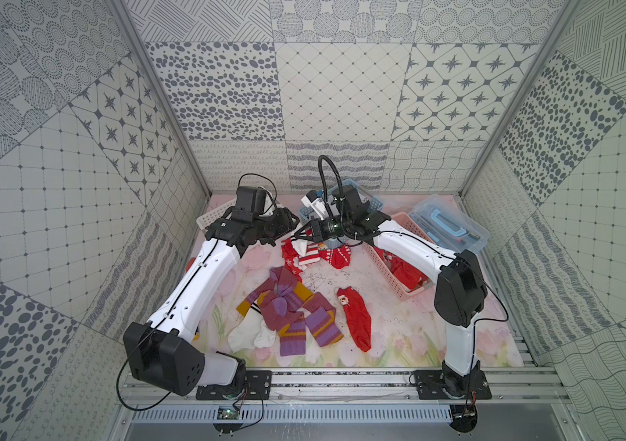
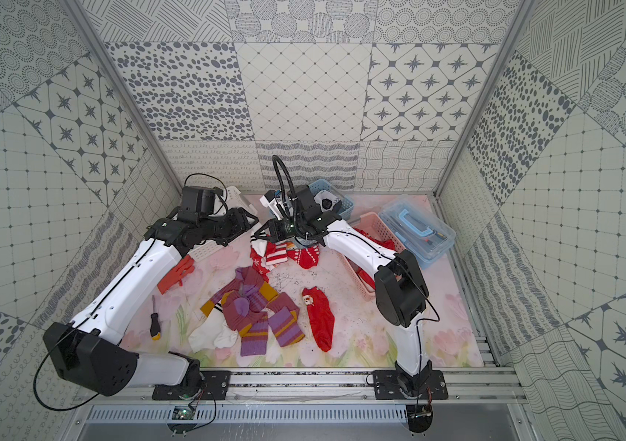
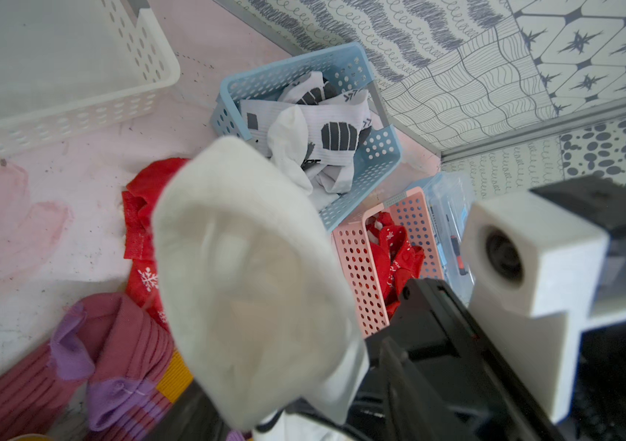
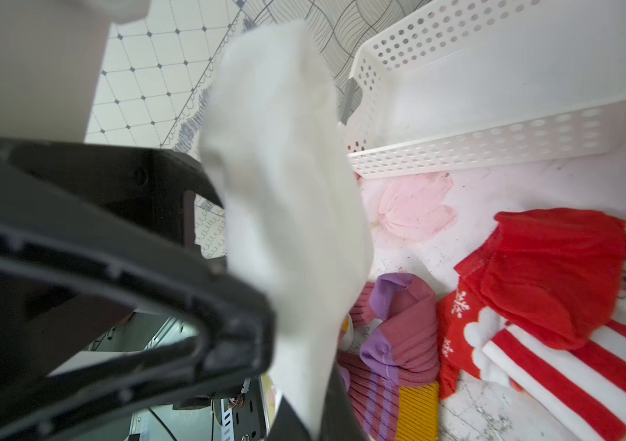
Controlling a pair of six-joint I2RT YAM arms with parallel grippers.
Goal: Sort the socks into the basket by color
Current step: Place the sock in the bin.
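My right gripper was clenched on the plain white knit sock, held in the air over the heap of red knit socks with white stripes and snowflakes. The sock's length ran outward from those jaws alongside the left gripper, whose jaws were open and not grasping it. The blue perforated plastic basket, holding white socks with grey-black patterns, sat just behind the right wrist. I judged the carry belonged to that nearer arm.
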